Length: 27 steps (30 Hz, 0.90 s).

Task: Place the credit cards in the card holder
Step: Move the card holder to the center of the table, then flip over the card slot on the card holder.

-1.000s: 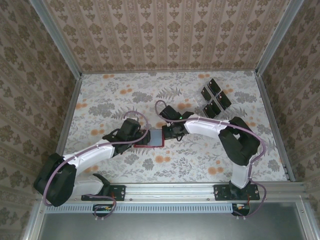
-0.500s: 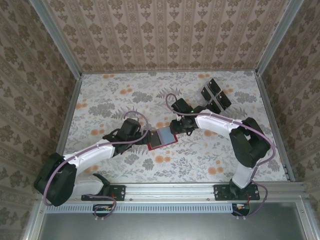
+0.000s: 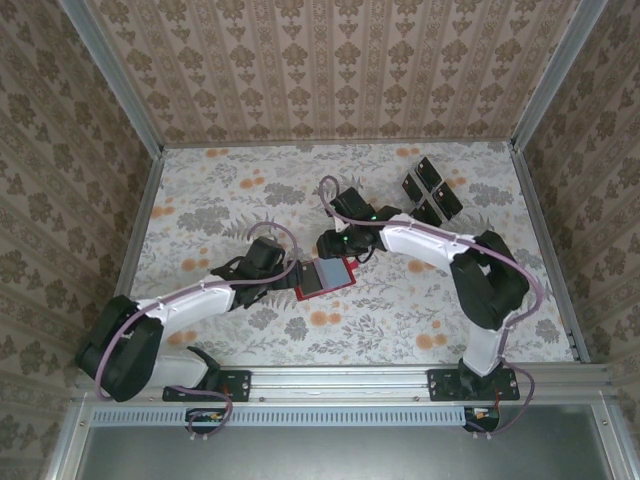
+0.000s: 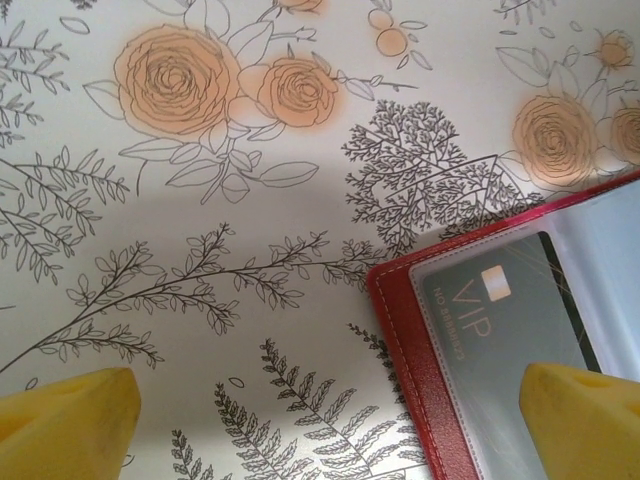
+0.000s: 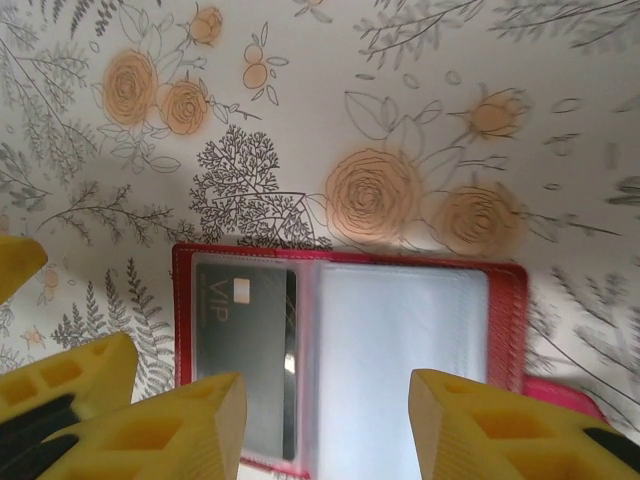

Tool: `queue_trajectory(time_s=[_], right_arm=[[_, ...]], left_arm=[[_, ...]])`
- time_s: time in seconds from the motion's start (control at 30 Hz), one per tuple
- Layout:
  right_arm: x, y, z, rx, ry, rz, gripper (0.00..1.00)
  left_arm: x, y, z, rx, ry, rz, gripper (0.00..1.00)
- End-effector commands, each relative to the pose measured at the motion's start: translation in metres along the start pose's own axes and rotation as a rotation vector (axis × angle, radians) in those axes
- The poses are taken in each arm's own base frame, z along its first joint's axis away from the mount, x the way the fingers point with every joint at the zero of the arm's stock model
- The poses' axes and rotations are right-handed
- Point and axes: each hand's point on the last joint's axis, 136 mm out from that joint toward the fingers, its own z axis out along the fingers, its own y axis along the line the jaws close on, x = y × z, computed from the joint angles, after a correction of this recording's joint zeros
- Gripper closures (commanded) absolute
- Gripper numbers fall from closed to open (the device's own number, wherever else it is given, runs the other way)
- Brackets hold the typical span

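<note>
Okay, your right hand (image 5: 325,400) hangs just above the card holder (image 5: 505,300). Its fingers (image 5: 180,420) stand partly apart with nothing between them, so it's empty. Your left hand (image 4: 325,420) is spread wide and also empty, low at the holder's left edge, with one fingertip over the near corner of the red cover.

The card holder (image 3: 325,277) lies opened flat mid-table, between the two hands. One dark card (image 5: 245,340) marked VIP sits inside the left clear pocket. The right pocket looks empty.

The remaining credit cards (image 3: 446,200) lie grouped at the far right of the table (image 3: 220,190), well apart from the holder.

Step, as I judge it: one card is seated, and you're between insertions.

Next move calls for:
- Lift the right hand clear.
- Swing it out to the far-right group.
- Pinch a single card by its edges, since they're thin and lie close together.
- Keep the left hand beside the cover so the holder doesn't fold or slide when the next card goes in.
</note>
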Motion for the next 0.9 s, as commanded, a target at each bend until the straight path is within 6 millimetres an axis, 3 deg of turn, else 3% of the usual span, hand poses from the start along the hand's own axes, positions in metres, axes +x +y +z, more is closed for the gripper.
queue_trajectory(time_s=[0.0,0.4,0.7,0.87], right_arm=[[-0.001,0.013,0.012,-0.06,0.031,-0.025,0.53],[0.02,-0.005,0.037,-0.085,0.108,0.004,0.53],[0.04,0.011,0.054,-0.195,0.146,0.114,0.54],[0.04,0.02,0.055,-0.227,0.128,0.162,0.54]], left_arm=[[-0.006,-0.01,0.0,0.007,-0.006,-0.044,0.0],[-0.001,-0.026,0.008,-0.021,-0.004,-0.035,0.0],[-0.001,-0.027,0.006,-0.016,-0.019,-0.036,0.0],[-0.001,-0.03,0.002,0.01,-0.027,-0.021,0.0]])
